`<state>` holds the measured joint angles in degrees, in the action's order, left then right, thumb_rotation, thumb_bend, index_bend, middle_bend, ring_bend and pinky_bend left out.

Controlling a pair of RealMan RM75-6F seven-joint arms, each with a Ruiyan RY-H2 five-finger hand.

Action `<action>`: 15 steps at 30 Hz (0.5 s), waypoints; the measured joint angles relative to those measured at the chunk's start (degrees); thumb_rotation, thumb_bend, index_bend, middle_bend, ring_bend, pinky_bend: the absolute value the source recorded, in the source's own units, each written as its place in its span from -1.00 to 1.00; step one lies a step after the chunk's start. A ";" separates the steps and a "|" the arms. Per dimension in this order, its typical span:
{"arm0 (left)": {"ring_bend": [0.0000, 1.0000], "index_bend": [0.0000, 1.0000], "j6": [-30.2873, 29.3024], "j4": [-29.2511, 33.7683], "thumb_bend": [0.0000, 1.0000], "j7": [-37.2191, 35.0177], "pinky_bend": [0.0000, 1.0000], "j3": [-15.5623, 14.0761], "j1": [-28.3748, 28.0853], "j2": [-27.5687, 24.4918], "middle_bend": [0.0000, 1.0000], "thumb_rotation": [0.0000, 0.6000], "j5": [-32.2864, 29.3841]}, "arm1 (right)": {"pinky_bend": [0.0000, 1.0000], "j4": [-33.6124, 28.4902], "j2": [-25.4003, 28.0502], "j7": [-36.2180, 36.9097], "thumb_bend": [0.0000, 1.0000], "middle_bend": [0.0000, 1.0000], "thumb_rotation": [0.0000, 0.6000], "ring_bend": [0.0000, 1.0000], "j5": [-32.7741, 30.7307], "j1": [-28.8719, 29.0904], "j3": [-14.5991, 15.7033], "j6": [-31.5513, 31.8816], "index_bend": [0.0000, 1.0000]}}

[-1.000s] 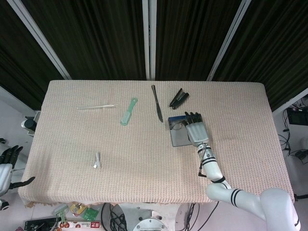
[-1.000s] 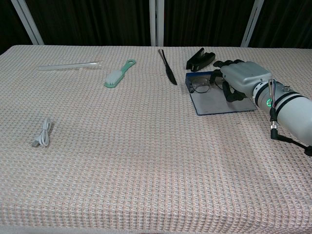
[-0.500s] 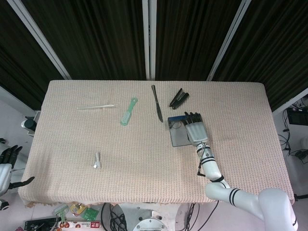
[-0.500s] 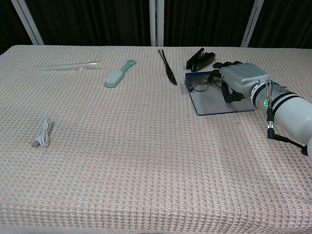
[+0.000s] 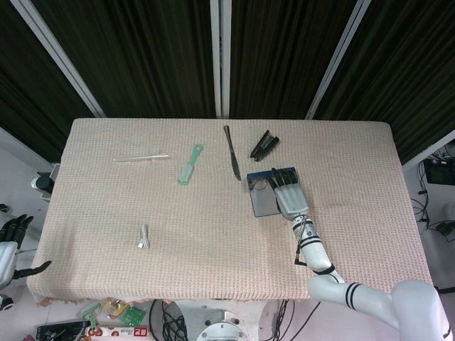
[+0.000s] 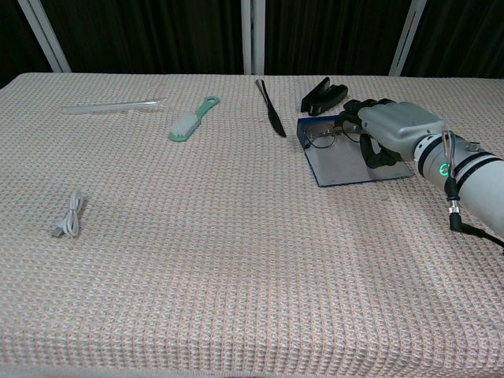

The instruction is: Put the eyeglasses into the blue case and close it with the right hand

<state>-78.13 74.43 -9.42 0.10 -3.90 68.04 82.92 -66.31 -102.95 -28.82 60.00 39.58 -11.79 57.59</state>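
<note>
The eyeglasses lie in the far end of the open blue case, lenses showing just left of the right hand, which rests over the case's right side with its dark fingers curled down at the frame; whether they actually pinch it is hidden, so I cannot tell if the hand is clamped or merely touching. The glasses look light, thin-rimmed and easily bent, with slippery lenses, so the frame edge or a temple is the likely safer hold, never the glass. The case looks like a stiff, flat shell that might skid on the woven cloth when its lid is pushed. Compared with a second ago, the hand has shifted slightly toward the far edge, and the glasses and case have nudged along with it. The left hand hangs off the table's near-left corner, fingers loosely apart, holding nothing
</note>
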 measured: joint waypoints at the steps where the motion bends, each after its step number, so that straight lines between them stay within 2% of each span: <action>1: -0.91 -0.90 -0.06 0.01 -0.81 0.01 -0.62 -0.02 -0.01 0.02 -0.92 0.47 0.10 | -1.00 -0.83 0.50 -0.05 0.61 -1.00 1.00 -1.00 0.09 -0.29 0.22 0.17 -0.71; 4: -0.91 -0.90 -0.28 0.12 -0.81 0.10 -0.62 -0.09 0.02 0.04 -0.92 0.48 0.35 | -1.00 -5.01 3.47 -0.70 0.25 -1.00 1.00 -1.00 0.38 -1.65 1.44 0.80 -0.86; 6: -0.91 -0.90 -0.36 0.24 -0.81 0.23 -0.62 -0.14 0.05 0.03 -0.92 0.47 0.43 | -1.00 -7.50 5.69 -1.90 -0.18 -1.00 1.00 -1.00 0.32 -2.38 2.28 0.99 -0.99; 8: -0.91 -0.90 -0.46 0.44 -0.81 0.39 -0.62 -0.20 0.10 0.00 -0.92 0.48 0.51 | -1.00 -9.11 7.24 -3.17 -0.46 -1.00 1.00 -1.00 -0.01 -2.72 2.75 0.96 -1.00; 11: -0.91 -0.90 -0.58 0.69 -0.81 0.64 -0.62 -0.23 0.12 -0.01 -0.92 0.48 0.60 | -1.00 -10.87 9.10 -5.22 -0.64 -1.00 1.00 -1.00 -1.22 -2.87 3.12 0.51 -1.00; 15: -0.91 -0.90 -0.68 1.00 -0.80 1.05 -0.62 -0.22 0.08 0.06 -0.92 0.48 0.70 | -1.00 -12.03 10.11 -5.99 -0.67 -1.00 1.00 -1.00 -2.07 -2.42 3.00 -0.17 -1.00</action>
<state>-78.82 75.43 -8.37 -0.12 -3.81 68.10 83.62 -78.34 -92.85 -34.80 57.93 37.16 -8.79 57.41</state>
